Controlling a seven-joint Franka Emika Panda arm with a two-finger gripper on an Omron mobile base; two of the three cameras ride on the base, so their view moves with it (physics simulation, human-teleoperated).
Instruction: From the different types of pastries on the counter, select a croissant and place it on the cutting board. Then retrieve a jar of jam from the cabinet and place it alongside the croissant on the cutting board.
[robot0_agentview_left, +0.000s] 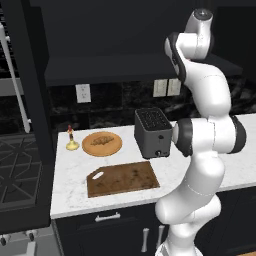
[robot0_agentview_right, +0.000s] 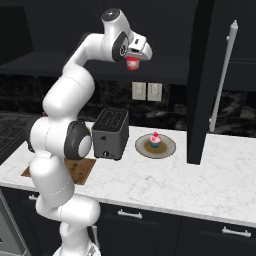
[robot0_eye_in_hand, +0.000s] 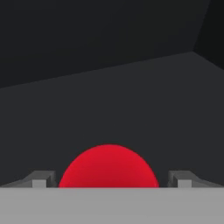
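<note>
Hand: the hand (robot0_agentview_right: 133, 62) is hanging high inside the dark open cabinet (robot0_agentview_right: 165, 30), gripping the jar (robot0_agentview_right: 132, 63) from above; in the hand view the red lid (robot0_eye_in_hand: 109, 166) is sitting between the two fingertips (robot0_eye_in_hand: 43, 179), which reads as a closed grasp on the jar.
Jar: it is riding under the hand, well above the tabletop (robot0_agentview_right: 200, 180) and over the toaster (robot0_agentview_right: 111, 133). Held high, I judge, as it is still at the cabinet shelf.
Croissant: the croissant (robot0_agentview_left: 102, 140) is lying on the round plate (robot0_agentview_left: 102, 144), behind the board (robot0_agentview_left: 122, 179) and apart from it. The board's top is bare, so by this look the first half of the task is not done, though the jar is already in hand.
Board: it is lying flat near the front edge of the tabletop, handle hole to the left, beside the arm's base; easy reach for a set-down.
Cupcake: the cupcake (robot0_agentview_right: 155, 140) is sitting on its own grey plate (robot0_agentview_right: 155, 146) to the right of the toaster; not wanted, being left alone.
Other: a small yellow stand (robot0_agentview_left: 72, 145) is standing just left of the croissant's plate.
Next, as I judge: lifting the jar, then lowering it to the board, leaving room for the croissant beside it.
</note>
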